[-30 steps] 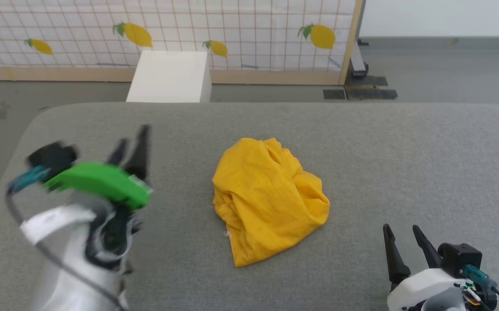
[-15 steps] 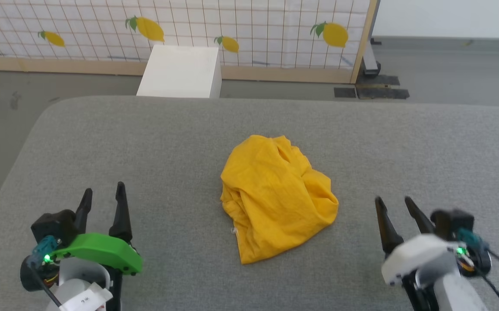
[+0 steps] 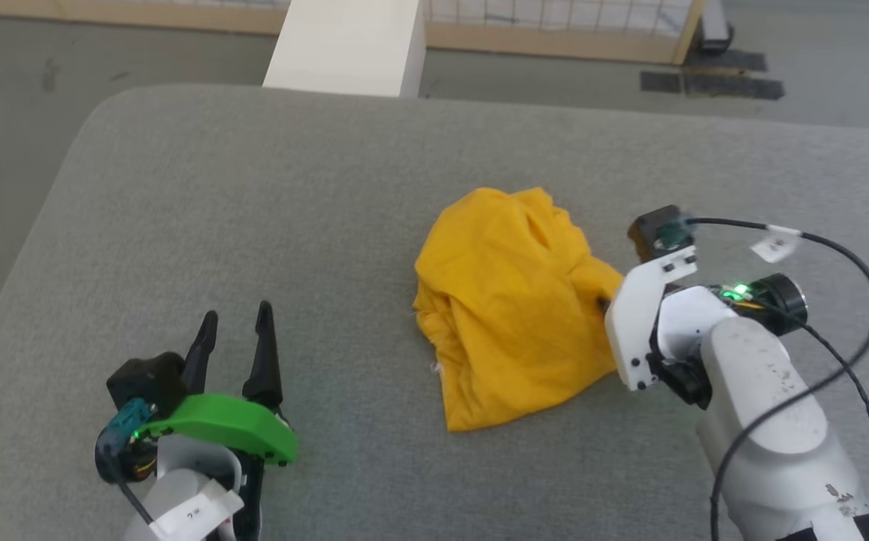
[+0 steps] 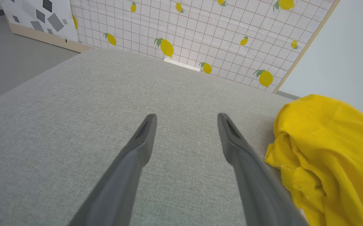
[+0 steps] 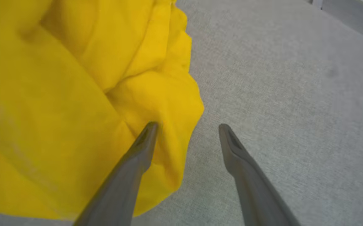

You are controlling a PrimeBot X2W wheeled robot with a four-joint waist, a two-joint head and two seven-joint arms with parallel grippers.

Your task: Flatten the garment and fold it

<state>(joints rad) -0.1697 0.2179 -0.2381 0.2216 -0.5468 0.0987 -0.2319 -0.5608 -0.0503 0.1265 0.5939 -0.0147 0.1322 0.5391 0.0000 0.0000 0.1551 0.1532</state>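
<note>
While my right jaws stand spread wide, gripping nothing, one finger (image 5: 139, 153) lies on the right edge of the crumpled yellow garment (image 3: 510, 308) at the middle of the grey counter (image 3: 254, 195). My left jaws, also spread, hover empty near-left. The garment's long axis runs far-to-near, narrow end nearest.

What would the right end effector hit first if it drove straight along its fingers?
The garment. The right end effector is open, one finger over the yellow fold at its edge, the other over bare grey cushion. Straight on, it likely meets that fold first; depth is unclear.
</note>
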